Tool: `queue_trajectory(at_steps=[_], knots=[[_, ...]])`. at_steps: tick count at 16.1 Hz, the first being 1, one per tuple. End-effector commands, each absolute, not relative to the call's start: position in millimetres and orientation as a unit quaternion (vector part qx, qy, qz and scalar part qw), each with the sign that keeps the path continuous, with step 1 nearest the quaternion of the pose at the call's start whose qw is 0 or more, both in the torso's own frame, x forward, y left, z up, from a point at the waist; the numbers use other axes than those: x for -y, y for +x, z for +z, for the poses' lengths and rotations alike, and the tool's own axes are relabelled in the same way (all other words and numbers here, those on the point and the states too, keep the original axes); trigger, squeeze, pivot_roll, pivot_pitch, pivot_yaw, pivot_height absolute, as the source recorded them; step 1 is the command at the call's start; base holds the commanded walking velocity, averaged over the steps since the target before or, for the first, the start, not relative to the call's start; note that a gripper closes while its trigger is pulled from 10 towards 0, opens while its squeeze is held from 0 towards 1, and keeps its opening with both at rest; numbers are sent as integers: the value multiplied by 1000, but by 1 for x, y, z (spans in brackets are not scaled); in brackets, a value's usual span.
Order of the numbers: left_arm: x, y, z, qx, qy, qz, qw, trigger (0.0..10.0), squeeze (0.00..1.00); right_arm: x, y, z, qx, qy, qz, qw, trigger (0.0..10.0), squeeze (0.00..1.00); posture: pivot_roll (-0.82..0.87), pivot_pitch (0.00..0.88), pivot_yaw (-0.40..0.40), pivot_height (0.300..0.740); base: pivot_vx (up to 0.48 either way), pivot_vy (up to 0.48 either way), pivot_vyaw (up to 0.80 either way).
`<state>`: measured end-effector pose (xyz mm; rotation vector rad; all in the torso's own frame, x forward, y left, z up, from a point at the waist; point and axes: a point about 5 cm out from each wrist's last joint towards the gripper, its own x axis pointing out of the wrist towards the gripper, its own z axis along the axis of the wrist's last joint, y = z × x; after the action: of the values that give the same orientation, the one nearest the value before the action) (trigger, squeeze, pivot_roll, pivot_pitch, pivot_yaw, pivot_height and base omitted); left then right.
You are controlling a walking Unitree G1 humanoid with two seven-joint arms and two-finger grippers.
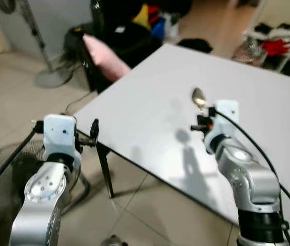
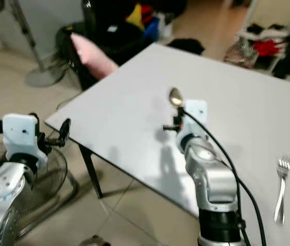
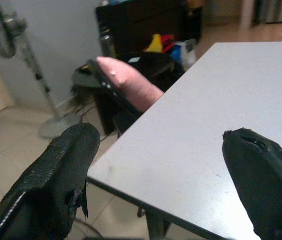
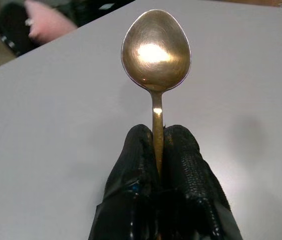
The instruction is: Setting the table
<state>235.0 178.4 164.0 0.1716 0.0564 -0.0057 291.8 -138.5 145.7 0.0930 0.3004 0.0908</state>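
My right gripper [image 4: 156, 137] is shut on the handle of a gold-coloured spoon [image 4: 155, 50], whose bowl points forward above the grey table [image 1: 150, 97]. In the eye views the spoon [image 1: 198, 96] hangs over the near middle of the table, just ahead of my right wrist. A silver fork [image 2: 281, 189] lies flat on the table at the near right. My left gripper [image 3: 158, 135] is open with nothing between its fingers [image 3: 66, 175]. It is held off the table's near-left corner, over the floor.
A black chair with a pink cushion [image 1: 103, 56] stands at the table's far-left edge. A standing fan [image 1: 44, 72] is to the left of it, and another fan's cage [image 1: 1, 169] lies on the floor by my left arm. Clutter and a shelf [image 1: 275, 43] line the back.
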Motion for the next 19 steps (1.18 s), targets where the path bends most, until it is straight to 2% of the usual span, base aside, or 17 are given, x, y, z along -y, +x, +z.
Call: queue_trajectory(at_steps=[1,7,12,13,16,19], knots=[[-184,237,164,-34,100,4,994,10000,0,131,290,149,-145,51,58,986,10000,0,-82,7,26,740,0,480,-756],[-180,242,164,-29,94,-6,995,10000,0,133,290,151,-146,51,49,987,10000,0,-89,0,27,740,0,480,-754],[-175,247,169,-13,121,-13,993,10000,0,137,291,152,-143,49,39,988,10000,0,-94,0,26,740,0,-288,-751],[-174,247,169,-14,94,-8,995,10000,0,138,291,153,-139,48,38,988,10000,0,-95,0,25,740,0,0,-475],[-174,247,168,-12,107,-8,994,10000,0,140,294,155,-125,11,38,991,10000,0,-93,0,18,740,0,0,0],[-176,245,167,-12,91,-3,996,10000,0,140,297,154,-137,32,47,989,10000,0,-93,0,12,740,199,0,0]])
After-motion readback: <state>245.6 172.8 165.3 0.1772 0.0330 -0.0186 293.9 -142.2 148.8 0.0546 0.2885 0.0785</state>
